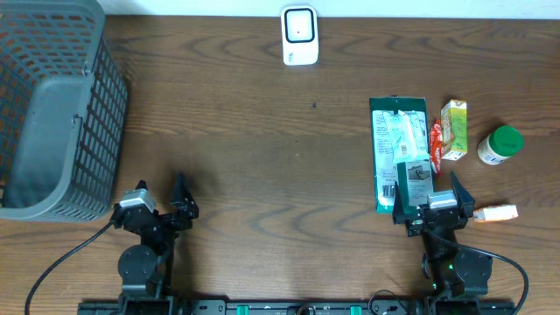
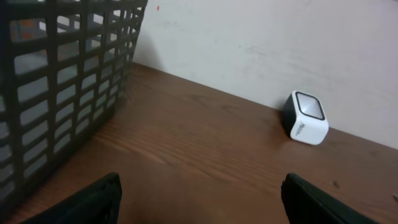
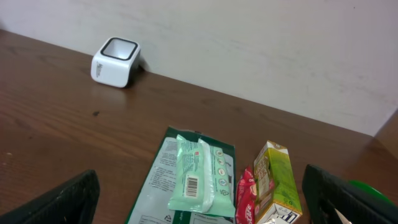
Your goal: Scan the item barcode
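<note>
The white barcode scanner (image 1: pixel 298 35) stands at the table's far edge, also seen in the left wrist view (image 2: pixel 306 118) and the right wrist view (image 3: pixel 115 62). A flat green pouch (image 1: pixel 398 153) lies at the right with a pale green wipes pack (image 3: pixel 196 171) on top, barcode (image 3: pixel 193 185) facing up. My right gripper (image 1: pixel 429 194) hovers open over the pouch's near end, and nothing is between its fingers (image 3: pixel 200 193). My left gripper (image 1: pixel 161 194) is open and empty above bare table at the front left (image 2: pixel 202 199).
A grey mesh basket (image 1: pixel 52 114) fills the far left corner. Right of the pouch lie a red packet (image 1: pixel 435 140), a green carton (image 1: pixel 453 129), a green-capped bottle (image 1: pixel 500 145) and a small white and orange tube (image 1: pixel 495 213).
</note>
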`<state>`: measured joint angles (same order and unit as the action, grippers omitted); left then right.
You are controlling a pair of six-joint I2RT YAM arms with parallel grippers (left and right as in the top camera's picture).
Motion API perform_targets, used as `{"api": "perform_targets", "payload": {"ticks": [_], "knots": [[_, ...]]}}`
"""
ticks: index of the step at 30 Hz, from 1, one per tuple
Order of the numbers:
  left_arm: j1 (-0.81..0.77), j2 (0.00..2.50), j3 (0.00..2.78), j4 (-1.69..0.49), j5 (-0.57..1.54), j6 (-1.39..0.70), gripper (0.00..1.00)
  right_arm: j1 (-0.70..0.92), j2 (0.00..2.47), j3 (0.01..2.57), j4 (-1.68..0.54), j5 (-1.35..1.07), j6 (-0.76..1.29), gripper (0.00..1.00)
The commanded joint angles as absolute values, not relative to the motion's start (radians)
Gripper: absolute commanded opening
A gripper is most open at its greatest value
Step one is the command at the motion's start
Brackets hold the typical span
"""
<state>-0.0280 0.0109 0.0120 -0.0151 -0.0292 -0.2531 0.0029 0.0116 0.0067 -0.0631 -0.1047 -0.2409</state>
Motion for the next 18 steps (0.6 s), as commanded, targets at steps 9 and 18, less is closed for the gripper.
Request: {"api": "perform_targets", "payload": {"ticks": [9, 18], "knots": [[-0.03, 0.004, 0.004, -0.066, -0.08, -0.181, 0.83, -0.002, 0.006, 0.006, -0.067, -0.109, -0.224, 0.99], [-0.03, 0.004, 0.004, -0.067, -0.08, -0.181, 0.83, -0.002, 0.006, 0.006, -0.067, -0.109, -0.224, 0.99]]}}
